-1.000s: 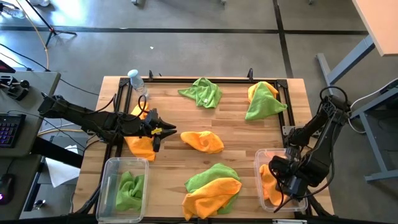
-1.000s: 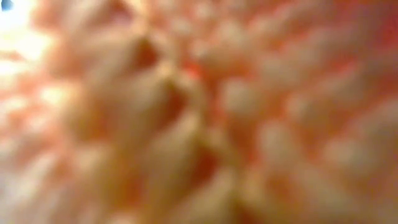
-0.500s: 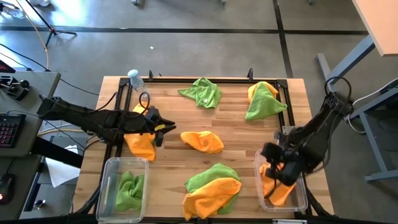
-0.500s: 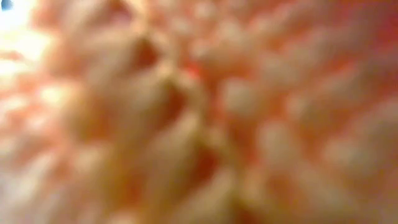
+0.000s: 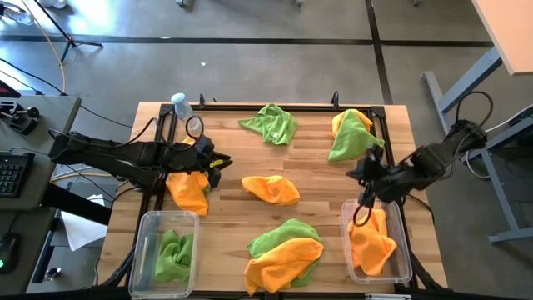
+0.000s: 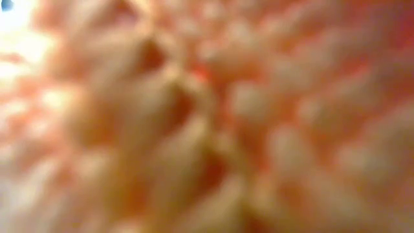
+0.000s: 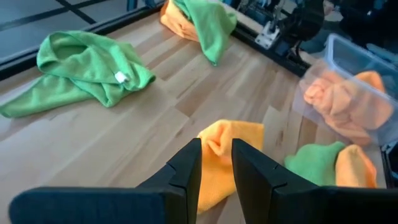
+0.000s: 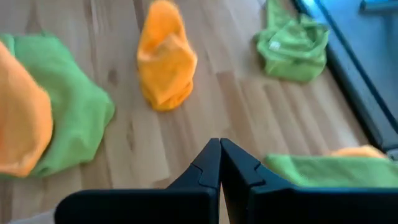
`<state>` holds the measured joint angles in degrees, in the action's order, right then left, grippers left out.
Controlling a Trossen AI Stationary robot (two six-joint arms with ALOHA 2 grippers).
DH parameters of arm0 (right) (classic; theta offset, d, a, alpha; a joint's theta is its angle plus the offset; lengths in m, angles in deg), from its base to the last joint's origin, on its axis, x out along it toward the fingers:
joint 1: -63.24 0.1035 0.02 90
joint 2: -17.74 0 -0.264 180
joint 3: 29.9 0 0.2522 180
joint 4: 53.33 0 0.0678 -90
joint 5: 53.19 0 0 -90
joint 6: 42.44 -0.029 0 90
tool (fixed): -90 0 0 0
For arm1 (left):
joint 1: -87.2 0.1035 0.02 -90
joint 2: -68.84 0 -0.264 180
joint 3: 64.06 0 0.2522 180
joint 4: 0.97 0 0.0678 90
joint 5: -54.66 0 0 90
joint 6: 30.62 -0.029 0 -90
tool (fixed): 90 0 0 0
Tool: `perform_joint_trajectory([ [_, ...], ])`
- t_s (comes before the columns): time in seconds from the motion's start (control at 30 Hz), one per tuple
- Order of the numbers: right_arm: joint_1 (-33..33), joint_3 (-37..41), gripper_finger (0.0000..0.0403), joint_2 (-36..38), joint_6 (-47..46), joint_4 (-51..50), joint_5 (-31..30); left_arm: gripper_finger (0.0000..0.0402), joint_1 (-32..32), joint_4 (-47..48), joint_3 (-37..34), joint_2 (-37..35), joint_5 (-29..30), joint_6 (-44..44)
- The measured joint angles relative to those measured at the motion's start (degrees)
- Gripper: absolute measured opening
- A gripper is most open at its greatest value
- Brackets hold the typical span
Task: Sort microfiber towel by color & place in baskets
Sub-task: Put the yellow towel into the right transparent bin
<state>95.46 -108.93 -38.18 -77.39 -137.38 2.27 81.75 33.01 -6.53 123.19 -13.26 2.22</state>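
Lime green and orange microfiber towels lie about the wooden table. An orange towel (image 5: pixel 271 189) sits mid-table, a green one (image 5: pixel 271 123) at the far edge, and a green-over-orange pair (image 5: pixel 351 133) far right. A green and orange heap (image 5: pixel 283 250) is near the front. The left basket (image 5: pixel 143 250) holds a green towel (image 5: pixel 173 254); the right basket (image 5: pixel 406 250) holds orange towels (image 5: pixel 371 242). My left gripper (image 7: pixel 216 144) hovers left of the middle orange towel (image 7: pixel 230 140), narrowly open, nothing between its fingers. My right gripper (image 8: pixel 219 144) is shut and empty, above the table beyond the right basket.
Another orange towel (image 5: pixel 187 190) lies at the table's left edge under my left arm. A small clear water bottle (image 5: pixel 183 108) stands at the far left corner. A black frame rail runs along the far and side edges. Orange cloth fills the whole low view.
My right gripper has risen out of the right basket and swung toward the far edge and the table's middle, turning as it went. The orange towel stays behind in the basket. My left gripper has drifted slightly toward the far edge.
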Motion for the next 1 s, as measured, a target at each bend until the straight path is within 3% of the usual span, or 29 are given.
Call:
perform_joint_trajectory([
  [0.33, -7.97, 22.95, 0.0000, 19.46, 10.71, 27.56, 2.63, 0.0034, 0.71, 5.88, 3.68, 2.25, 0.05, 0.18],
  [0.57, -14.06, 37.14, 0.0000, 28.67, 19.93, 52.00, 5.26, 0.0003, 3.60, 26.24, 10.01, 6.43, 1.11, 11.56],
  [0.77, -19.21, 41.87, 0.0000, 29.75, 20.12, 56.17, 10.81, 0.0001, 9.65, 44.65, 11.50, 8.90, 0.71, 29.82],
  [1.0, -22.93, 41.87, 0.0000, 29.77, 23.51, 56.88, 16.50, 0.0025, 13.51, 52.48, 11.45, 9.50, -3.94, 34.77],
])
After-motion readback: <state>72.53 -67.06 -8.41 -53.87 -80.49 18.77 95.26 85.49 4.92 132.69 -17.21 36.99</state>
